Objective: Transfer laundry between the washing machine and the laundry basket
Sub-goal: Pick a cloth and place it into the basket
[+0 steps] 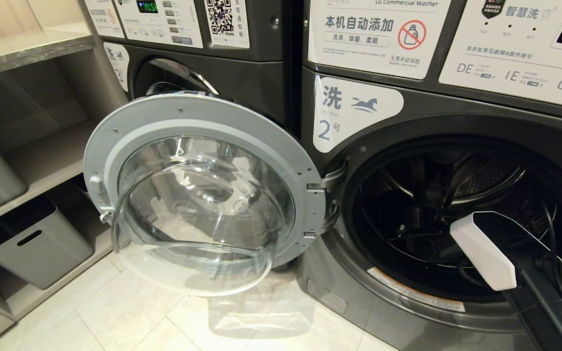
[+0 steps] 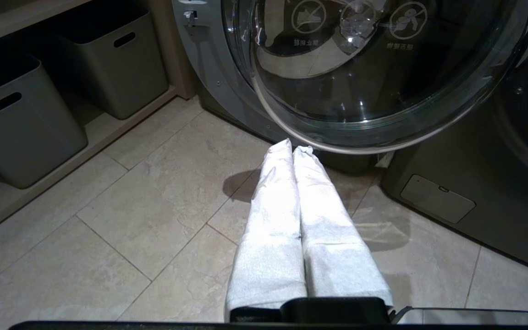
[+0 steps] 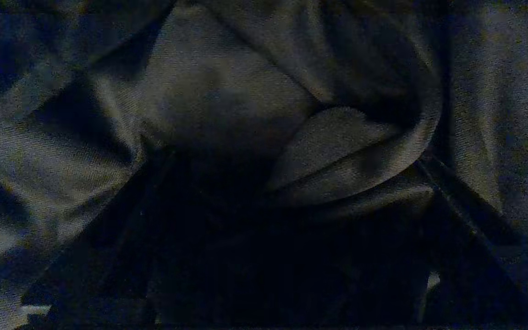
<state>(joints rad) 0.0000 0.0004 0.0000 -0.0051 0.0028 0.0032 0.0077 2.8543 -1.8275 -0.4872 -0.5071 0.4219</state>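
1. Head view: the right arm (image 1: 530,273) reaches into the washing machine (image 1: 456,219) drum; its gripper is hidden.
2. Right wrist view alone shows dark laundry (image 3: 264,114) just ahead of the spread-apart right gripper.
3. Left wrist view: left gripper (image 2: 294,153), fingers together, hangs over floor tiles (image 2: 131,206) below the glass door (image 2: 360,68).

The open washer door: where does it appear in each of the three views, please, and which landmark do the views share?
Head view: the door stands left of centre, swung open, hinged on the washer at its right.
Left wrist view: the door fills the top, above the shut left gripper.
Right wrist view: not in it; only dark cloth shows.
Shared landmark: the grey bin on the low shelf, in the head and left wrist views.
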